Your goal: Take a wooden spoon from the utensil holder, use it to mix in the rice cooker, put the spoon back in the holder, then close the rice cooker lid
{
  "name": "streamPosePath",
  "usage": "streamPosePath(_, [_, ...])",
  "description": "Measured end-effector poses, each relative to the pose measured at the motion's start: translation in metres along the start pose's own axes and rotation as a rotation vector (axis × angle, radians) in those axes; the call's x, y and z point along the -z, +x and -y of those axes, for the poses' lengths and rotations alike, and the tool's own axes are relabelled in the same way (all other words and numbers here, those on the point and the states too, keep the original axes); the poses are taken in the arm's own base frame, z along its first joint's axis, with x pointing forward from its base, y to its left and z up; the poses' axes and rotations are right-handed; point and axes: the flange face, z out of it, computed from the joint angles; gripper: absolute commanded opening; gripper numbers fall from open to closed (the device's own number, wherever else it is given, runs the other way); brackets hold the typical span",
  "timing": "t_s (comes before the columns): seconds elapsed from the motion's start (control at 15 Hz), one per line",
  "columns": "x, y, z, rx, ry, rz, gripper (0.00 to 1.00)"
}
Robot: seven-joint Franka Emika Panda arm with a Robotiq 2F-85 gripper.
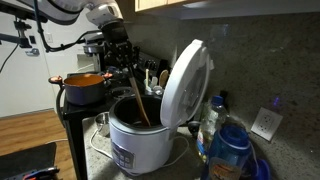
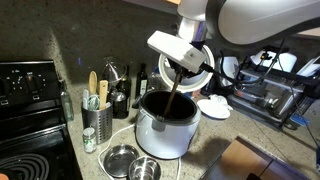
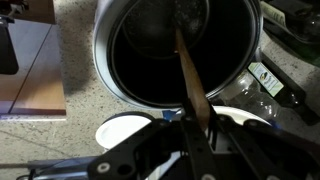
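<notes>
Nearest the lens in an exterior view, a blue bottle [image 1: 232,150] stands close by the rice cooker [image 1: 135,140], on the side where the rice cooker lid [image 1: 188,85] stands upright and open. That raised lid walls off one edge, and the room above the pot is taken by the arm. The gripper [image 1: 126,68] hangs over the cooker's mouth, clamped narrow on the one wooden spoon [image 1: 136,98], which slants down into the dark pot. One dark blue pot [image 1: 85,85] sits beyond the cooker's far side.

From the opposite exterior view, two metal bowls [image 2: 122,158] lie on the counter in front of the cooker, just beside its base. The utensil holder [image 2: 97,122] stands apart from the cooker toward the stove [image 2: 30,100], its handles too bunched to count. A strip of bare counter separates holder and cooker.

At the wrist, the fingers [image 3: 205,125] pinch the spoon's handle, which crosses the cooker's rim [image 3: 100,60] into the pot. One white disc [image 3: 125,130] lies just outside that rim, and one dark bottle [image 3: 275,85] lies opposite.
</notes>
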Motion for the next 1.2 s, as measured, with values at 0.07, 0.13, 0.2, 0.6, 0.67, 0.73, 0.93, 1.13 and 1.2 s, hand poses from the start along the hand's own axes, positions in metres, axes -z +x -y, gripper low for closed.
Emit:
streamPosePath(0.07, [0.006,-0.001,-0.001,0.006,0.006,-0.01,0.04])
streamPosePath(0.13, [0.014,-0.003,-0.001,0.01,0.015,-0.018,0.04])
streamPosePath(0.2, [0.023,-0.005,-0.001,0.014,0.024,-0.025,0.04])
streamPosePath(0.6, [0.092,-0.014,0.006,0.041,0.085,-0.087,0.04])
streamPosePath(0.67, [0.105,-0.015,0.009,0.047,0.109,-0.103,0.04])
streamPosePath(0.73, [0.118,-0.016,0.012,0.055,0.136,-0.122,0.04])
streamPosePath(0.93, [0.153,-0.018,0.022,0.073,0.223,-0.168,0.04])
streamPosePath(1.13, [0.165,-0.023,0.035,0.094,0.311,-0.172,0.04])
streamPosePath(1.2, [0.161,-0.026,0.041,0.103,0.335,-0.162,0.04])
